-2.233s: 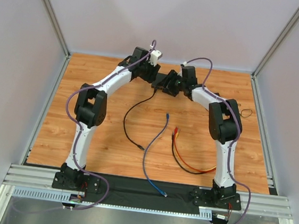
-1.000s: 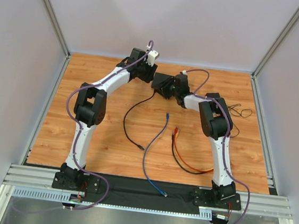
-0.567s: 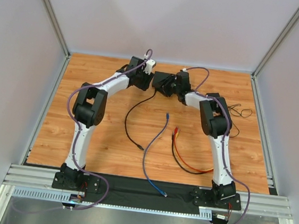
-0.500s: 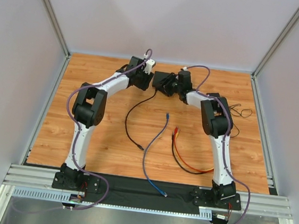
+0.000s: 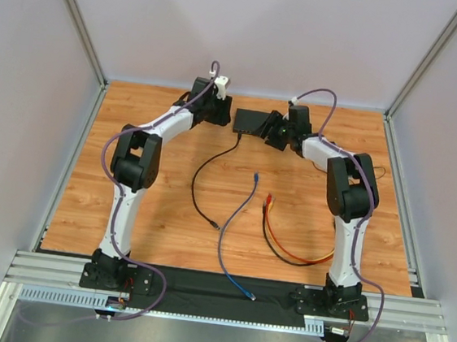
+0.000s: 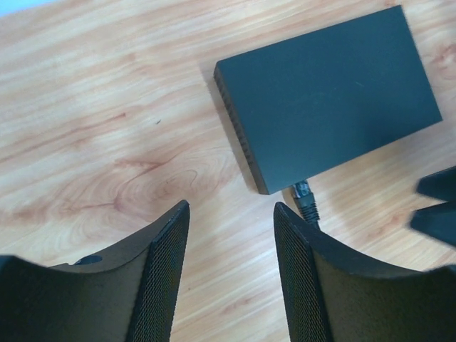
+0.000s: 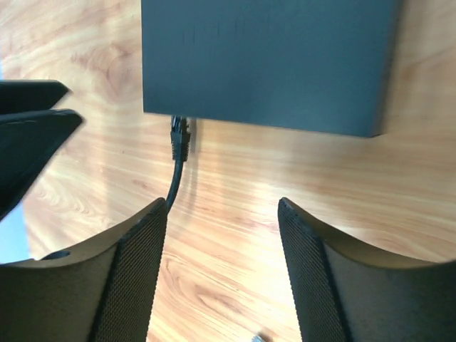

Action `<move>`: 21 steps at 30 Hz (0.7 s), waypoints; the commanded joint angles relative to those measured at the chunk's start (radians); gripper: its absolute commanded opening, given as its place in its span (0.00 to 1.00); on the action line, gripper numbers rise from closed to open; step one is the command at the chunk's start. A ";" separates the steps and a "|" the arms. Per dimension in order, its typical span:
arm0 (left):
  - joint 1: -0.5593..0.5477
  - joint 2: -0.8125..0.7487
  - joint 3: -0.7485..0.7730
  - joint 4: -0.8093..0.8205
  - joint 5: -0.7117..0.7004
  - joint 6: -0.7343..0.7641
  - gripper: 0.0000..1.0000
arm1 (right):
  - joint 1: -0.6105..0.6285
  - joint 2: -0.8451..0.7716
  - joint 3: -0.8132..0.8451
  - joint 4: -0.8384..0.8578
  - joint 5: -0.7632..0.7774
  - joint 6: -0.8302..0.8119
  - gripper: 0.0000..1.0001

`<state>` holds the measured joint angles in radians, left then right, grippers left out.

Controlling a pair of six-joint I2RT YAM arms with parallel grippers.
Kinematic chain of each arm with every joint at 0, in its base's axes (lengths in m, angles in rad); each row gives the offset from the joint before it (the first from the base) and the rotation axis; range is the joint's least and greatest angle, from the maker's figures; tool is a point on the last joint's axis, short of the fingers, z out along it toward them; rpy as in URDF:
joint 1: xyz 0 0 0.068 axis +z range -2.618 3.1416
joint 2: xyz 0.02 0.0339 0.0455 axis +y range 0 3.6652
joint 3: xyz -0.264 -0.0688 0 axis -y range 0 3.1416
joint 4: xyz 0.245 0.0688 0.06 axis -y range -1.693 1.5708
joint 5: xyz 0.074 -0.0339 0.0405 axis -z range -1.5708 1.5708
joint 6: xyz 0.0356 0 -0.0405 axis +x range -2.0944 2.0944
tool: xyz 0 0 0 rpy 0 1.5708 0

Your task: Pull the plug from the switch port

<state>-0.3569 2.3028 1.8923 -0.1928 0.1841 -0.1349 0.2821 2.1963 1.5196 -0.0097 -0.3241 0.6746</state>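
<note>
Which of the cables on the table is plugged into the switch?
The black cable: its plug sits in the switch. The blue cable and the orange cable lie apart from it.

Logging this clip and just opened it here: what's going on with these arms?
The switch lies flat at the far middle of the table. Its black plug sits in the port, not yet pulled. The left pincer and right pincer flank the switch, both open and holding nothing; neither touches switch or plug.
</note>
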 commanded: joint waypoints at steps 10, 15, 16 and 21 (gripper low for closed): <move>0.047 0.101 0.057 0.128 0.187 -0.232 0.61 | -0.095 -0.017 0.146 -0.131 0.082 -0.138 0.72; 0.050 0.124 0.047 0.230 0.242 -0.296 0.63 | -0.103 0.080 0.250 -0.130 0.008 -0.185 0.74; 0.050 0.129 0.048 0.249 0.242 -0.310 0.64 | -0.103 0.107 0.278 -0.128 -0.001 -0.184 0.74; 0.050 0.172 0.091 0.259 0.271 -0.356 0.64 | -0.104 0.186 0.369 -0.130 -0.041 -0.171 0.74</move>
<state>-0.3092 2.4531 1.9411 -0.0029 0.4099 -0.4324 0.1734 2.3425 1.8156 -0.1390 -0.3210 0.5251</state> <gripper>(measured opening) 0.641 0.742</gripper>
